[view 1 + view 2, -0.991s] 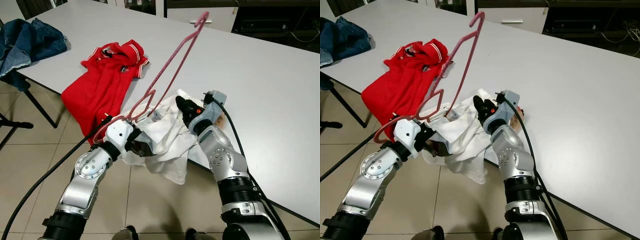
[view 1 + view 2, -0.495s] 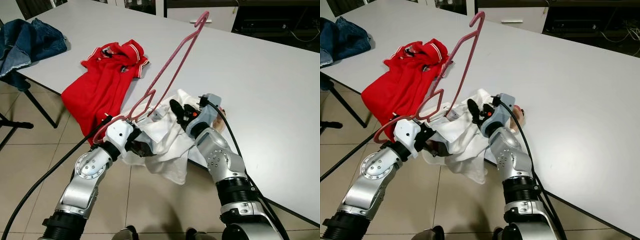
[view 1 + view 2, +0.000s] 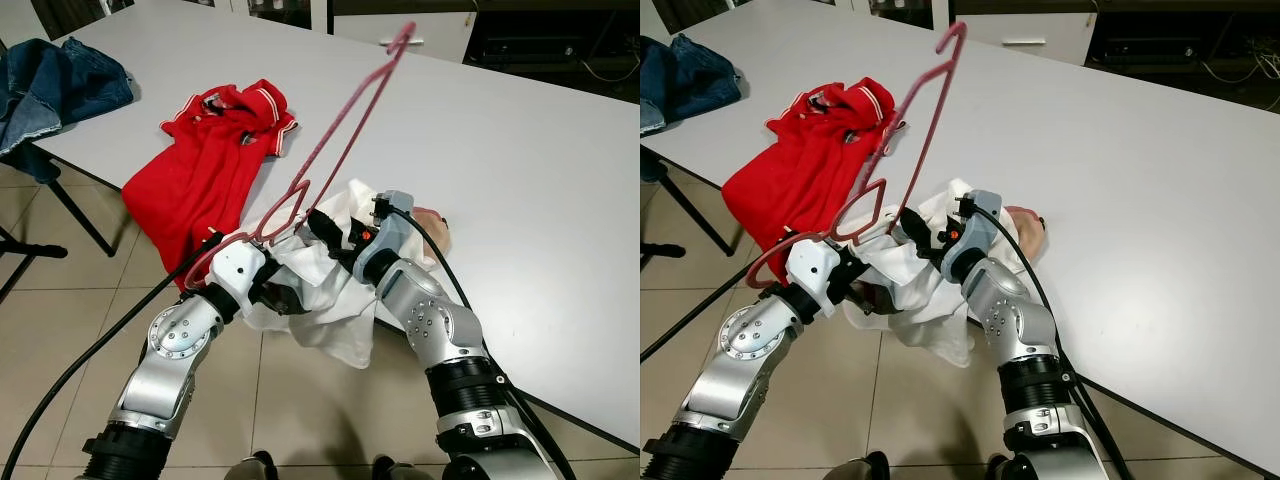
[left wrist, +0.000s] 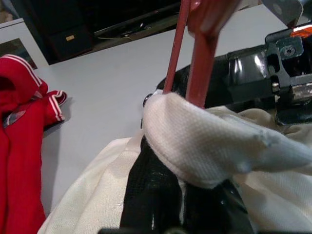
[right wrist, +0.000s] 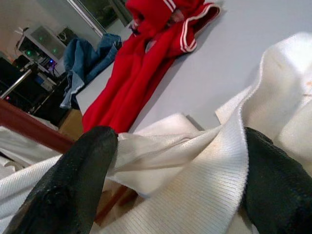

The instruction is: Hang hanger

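A grey table (image 3: 520,190) runs across the scene; a red shirt (image 3: 205,165) lies on its near-left part and jeans (image 3: 50,85) on its far-left end. A white shirt (image 3: 335,300) is bunched at the near edge, part of it hanging toward the tiled floor (image 3: 60,330). The pink hanger (image 3: 335,150) rises out of that bunch, one end low in the cloth, its hook high over the table. The left gripper (image 4: 165,195) is closed on a fold of the white shirt right at the hanger's lower bars. The right gripper (image 5: 175,161) has its fingers spread wide with white cloth lying between them, not clamped. By my reading the hanger is only partly worked into the shirt; seating it and hanging it remain. The table beyond is bare, giving room to spread cloth; the near edge is the risk for slipping.
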`<state>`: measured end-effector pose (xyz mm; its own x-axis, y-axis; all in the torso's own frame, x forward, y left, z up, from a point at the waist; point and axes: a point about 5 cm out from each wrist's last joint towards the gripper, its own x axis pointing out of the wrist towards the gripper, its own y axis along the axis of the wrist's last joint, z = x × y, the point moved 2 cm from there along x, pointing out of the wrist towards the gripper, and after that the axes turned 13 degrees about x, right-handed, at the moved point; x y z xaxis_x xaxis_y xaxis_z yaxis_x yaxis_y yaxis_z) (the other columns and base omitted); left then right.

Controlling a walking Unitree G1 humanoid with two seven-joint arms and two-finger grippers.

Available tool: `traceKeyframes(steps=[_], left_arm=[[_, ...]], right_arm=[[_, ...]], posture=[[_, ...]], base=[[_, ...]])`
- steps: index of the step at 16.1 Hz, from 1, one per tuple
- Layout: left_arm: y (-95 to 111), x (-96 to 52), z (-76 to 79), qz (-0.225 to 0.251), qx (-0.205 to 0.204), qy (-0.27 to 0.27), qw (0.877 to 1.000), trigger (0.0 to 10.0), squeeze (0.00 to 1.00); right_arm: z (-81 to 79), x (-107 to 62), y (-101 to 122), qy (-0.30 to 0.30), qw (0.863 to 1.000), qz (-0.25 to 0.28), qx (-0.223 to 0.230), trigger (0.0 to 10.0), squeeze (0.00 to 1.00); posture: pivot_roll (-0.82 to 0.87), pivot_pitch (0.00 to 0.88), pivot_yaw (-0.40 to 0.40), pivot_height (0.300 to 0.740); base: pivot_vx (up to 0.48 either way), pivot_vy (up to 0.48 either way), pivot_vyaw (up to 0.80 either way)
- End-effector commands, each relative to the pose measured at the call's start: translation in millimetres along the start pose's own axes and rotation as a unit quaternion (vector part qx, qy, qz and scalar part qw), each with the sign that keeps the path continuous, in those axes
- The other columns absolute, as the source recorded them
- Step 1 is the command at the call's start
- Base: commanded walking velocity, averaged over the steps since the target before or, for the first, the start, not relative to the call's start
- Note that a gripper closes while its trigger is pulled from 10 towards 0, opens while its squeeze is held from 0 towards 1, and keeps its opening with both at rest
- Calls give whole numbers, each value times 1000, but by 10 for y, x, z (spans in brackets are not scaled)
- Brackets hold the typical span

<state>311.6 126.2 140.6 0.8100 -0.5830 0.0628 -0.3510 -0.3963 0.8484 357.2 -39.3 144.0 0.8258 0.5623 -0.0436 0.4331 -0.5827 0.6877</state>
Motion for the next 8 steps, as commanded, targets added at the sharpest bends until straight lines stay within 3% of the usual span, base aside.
traceKeyframes(steps=[1,2,8], left_arm=[[-227,-84,138,-57,-20,-27,998,10000,0],[-227,-84,140,-56,-20,-27,998,10000,0],[-226,-76,125,-56,-19,-27,998,10000,0]], right_arm=[[-33,12,-146,3,1000,-29,0,6902,0],[-9,4,-134,-4,1000,-27,5,0,0],[109,-8,-84,-40,999,-9,16,0,0]], posture=[[80,175,75,740],[80,175,75,740],[83,173,80,740]], base=[[0,0,0],[0,0,0],[0,0,0]])
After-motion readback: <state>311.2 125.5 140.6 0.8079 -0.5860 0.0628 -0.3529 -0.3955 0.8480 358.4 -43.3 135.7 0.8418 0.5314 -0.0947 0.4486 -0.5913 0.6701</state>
